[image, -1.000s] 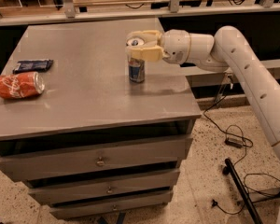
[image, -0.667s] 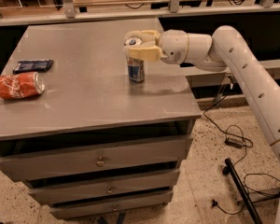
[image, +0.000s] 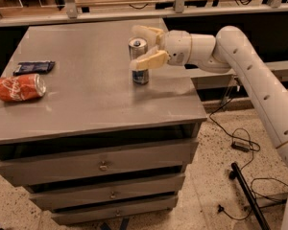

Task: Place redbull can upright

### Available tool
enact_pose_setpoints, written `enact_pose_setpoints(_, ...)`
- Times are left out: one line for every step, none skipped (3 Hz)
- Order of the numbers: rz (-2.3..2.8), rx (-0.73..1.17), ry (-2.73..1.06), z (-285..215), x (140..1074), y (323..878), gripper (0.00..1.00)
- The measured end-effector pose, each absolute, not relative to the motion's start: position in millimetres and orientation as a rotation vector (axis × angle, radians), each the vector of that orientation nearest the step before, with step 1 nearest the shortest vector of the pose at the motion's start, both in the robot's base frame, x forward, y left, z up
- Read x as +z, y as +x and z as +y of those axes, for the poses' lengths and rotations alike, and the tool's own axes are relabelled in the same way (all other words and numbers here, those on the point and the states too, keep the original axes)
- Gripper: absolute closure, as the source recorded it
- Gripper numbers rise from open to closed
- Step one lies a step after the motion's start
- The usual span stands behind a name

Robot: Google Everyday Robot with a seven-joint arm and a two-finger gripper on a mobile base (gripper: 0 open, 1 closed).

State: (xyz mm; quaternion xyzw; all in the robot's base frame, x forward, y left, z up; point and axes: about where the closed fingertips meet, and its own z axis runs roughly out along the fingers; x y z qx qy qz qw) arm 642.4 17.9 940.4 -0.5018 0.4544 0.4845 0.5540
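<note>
The redbull can (image: 140, 76), slim, silver and blue, stands upright on the grey table top (image: 91, 104) near its right side. My gripper (image: 143, 47) reaches in from the right at the height of the can's top. It is open, with one finger behind the can and one finger (image: 149, 61) in front of it, so the can stands between them. The white arm (image: 240, 56) stretches off to the right.
A red cola can (image: 18, 87) lies on its side at the table's left edge. A dark blue packet (image: 33, 67) lies behind it. The table has drawers (image: 103, 166) in front. Cables (image: 240, 145) and a black pole (image: 249, 195) lie on the floor at the right.
The fingers have spread wider apart around the can. The can stays upright in the same spot. The arm has hardly moved.
</note>
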Motion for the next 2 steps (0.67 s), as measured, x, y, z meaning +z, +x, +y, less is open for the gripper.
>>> enact_pose_setpoints(1.074,1.145,-1.186,18.0,940.4,642.3,0.0)
enact_pose_setpoints(1.09,1.128,-1.206,17.0,945.5,642.3,0.0)
